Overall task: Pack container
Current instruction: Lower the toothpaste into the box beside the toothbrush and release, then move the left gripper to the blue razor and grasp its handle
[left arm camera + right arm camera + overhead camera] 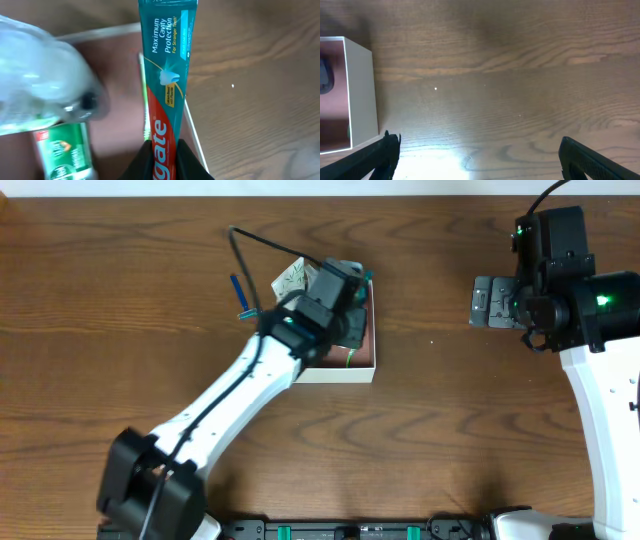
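Note:
The container (362,366) is a shallow white-walled box with a reddish-brown inside (120,70), lying mid-table. My left gripper (164,156) hangs over it, shut on a teal and red toothpaste tube (168,60). The tube points away along the box's right wall (194,134). Inside the box lie a clear-wrapped item (37,85), a green-labelled pack (66,150) and a thin green stick (145,110) under the tube. My right gripper (479,150) is open and holds nothing, high over bare wood to the right of the container (362,95).
A blue-handled stick (240,297) lies on the table just left of the box. A pale patterned packet (294,278) sits at the box's far left corner. My left arm (240,395) crosses the table from the near left.

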Controlling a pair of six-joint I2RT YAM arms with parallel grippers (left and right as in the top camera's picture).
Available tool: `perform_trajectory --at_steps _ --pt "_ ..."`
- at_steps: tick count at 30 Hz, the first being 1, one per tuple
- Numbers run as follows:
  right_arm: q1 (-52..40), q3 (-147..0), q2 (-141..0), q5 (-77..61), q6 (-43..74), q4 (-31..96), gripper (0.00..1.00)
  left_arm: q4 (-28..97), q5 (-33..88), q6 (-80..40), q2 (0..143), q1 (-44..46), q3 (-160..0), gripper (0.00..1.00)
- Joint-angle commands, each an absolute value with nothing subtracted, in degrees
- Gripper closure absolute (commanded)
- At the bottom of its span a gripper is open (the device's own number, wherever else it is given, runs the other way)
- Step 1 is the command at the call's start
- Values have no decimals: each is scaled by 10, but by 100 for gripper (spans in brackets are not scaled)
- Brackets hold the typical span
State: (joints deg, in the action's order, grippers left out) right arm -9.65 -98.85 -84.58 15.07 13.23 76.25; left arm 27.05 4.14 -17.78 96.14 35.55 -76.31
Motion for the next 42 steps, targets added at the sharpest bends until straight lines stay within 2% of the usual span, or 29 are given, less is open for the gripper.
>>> perform_trajectory --at_steps 1,6,10,15,20,25,31,38,42 --pt "-94 -995 -843 159 141 763 1 258 34 -184 987 364 -770 86" --pt "-94 -995 -843 159 141 763 1 256 19 -194 1011 365 -770 90" --pt "-94 -995 -843 159 141 763 1 255 19 -194 1020 365 -770 89" --pt "-94 -995 -843 159 141 763 1 251 19 -194 1021 365 -770 64" --pt "-94 -995 -843 159 141 763 1 240 19 -194 1012 364 -771 53" --pt "-94 -995 -843 159 141 763 1 242 20 -191 966 365 -795 53" --pt "-94 -995 -843 159 141 763 1 245 17 -152 839 364 -806 52" --pt "-94 -995 -843 159 141 763 1 333 -215 -146 712 324 -806 51" --pt "-94 -995 -843 159 141 763 1 346 -253 -146 714 246 -806 51"
